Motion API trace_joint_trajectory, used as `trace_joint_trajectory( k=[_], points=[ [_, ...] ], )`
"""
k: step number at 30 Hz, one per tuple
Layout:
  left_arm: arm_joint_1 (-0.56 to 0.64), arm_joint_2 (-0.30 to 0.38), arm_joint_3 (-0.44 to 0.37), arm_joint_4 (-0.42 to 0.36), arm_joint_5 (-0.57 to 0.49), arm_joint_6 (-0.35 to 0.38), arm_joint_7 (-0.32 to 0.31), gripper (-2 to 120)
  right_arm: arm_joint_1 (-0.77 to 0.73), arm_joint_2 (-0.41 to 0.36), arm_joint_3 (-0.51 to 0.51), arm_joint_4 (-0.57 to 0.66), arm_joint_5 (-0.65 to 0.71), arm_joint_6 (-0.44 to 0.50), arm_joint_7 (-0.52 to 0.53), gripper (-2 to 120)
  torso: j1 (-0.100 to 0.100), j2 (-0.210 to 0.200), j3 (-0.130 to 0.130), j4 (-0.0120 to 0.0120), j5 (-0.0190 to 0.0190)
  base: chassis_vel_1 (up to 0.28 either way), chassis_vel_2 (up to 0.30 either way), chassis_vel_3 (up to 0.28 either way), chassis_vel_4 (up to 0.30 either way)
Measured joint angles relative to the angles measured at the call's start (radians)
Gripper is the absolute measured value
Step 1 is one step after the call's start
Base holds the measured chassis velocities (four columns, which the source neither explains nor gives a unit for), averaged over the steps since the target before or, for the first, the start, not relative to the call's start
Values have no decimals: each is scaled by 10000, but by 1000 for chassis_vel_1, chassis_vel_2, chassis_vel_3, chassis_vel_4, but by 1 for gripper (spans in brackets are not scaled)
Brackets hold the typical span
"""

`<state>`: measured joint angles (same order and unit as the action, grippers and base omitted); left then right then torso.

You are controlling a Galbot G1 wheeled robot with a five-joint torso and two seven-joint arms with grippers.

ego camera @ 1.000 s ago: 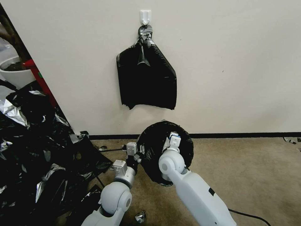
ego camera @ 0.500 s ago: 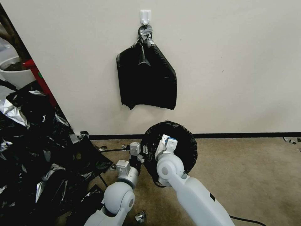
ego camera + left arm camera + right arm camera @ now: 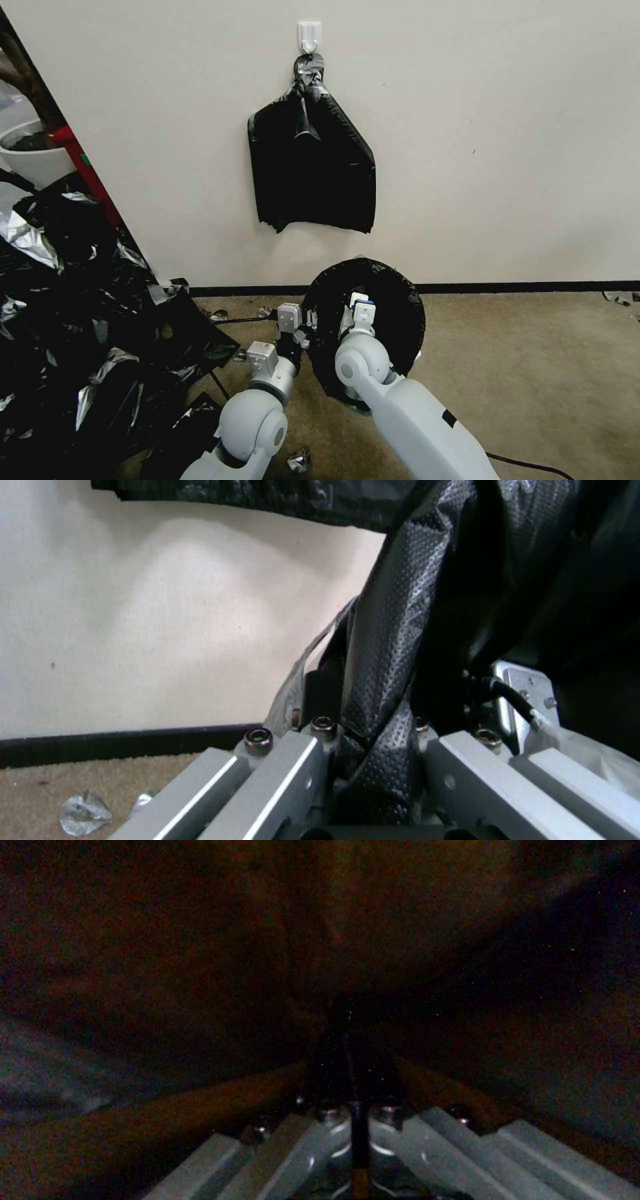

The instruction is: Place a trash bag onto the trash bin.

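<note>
- The wall [image 3: 500, 133] fills the far side; a black baseboard [image 3: 533, 287] runs along its foot where the carpeted floor [image 3: 533, 387] begins.
- A heap of black and silvery plastic sheets [image 3: 73, 333] covers the floor's left side, beside a white planter [image 3: 30, 157] at the left edge.
- A flat black bundle [image 3: 313, 170] hangs from a white wall hook [image 3: 309, 35], straight above the bin.
- The right arm [image 3: 407, 420] stretches forward from the near edge of the floor, elbow bent, its wrist plunged into the bag's mouth.
- The trash bag [image 3: 393, 303] sits on the floor near the baseboard, draped over the trash bin so that none of the bin's cream surface can be made out; its round mouth tilts toward the robot, the long axis leaning back toward the wall.
- The left arm [image 3: 257, 413] reaches forward just left of the bag, forearm angled up to the rim.
- The left gripper [image 3: 373, 760] has its fingers [image 3: 293, 765] clenched on a fold of the bag's textured plastic at the left rim.
- The right gripper [image 3: 353, 1120] lies deep in the dark interior; its fingers appear pressed close together, though whether plastic lies between them cannot be told.
- Small crumpled foil scraps [image 3: 298, 460] lie on the floor near the left arm, and a black cable [image 3: 533, 460] trails behind the right arm.
</note>
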<state>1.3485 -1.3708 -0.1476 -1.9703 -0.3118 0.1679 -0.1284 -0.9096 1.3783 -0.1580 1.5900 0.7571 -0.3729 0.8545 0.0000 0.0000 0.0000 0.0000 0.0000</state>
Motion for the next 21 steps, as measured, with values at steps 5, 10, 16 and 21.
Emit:
trace_joint_trajectory(
  k=[5, 10, 16, 21],
  points=[
    [-4, 11, 6, -2, -3, 19, 7, 2, -16, 8, 61, -17, -90, 87, -54, 0, -1, 0, 0, 0, 0, 0, 0, 0, 0],
    [-32, 40, -64, 72, -31, 21, 13, 2, -33, 9, 163, -18, -251, 103, -55, 0, 0, 0, 0, 0, 0, 0, 0, 0, 0],
    [-148, 44, -234, 235, -353, 160, -56, 2, -258, -73, 69, 512, -295, 122, -18, 0, 0, 0, 0, 0, -1, 0, 0, 0, 0],
    [-186, 41, -282, 292, -516, 274, -112, 2, -491, -125, -71, 953, -282, 169, -125, 0, 0, 0, 0, 0, -1, 0, 0, 0, 0]
  ],
)
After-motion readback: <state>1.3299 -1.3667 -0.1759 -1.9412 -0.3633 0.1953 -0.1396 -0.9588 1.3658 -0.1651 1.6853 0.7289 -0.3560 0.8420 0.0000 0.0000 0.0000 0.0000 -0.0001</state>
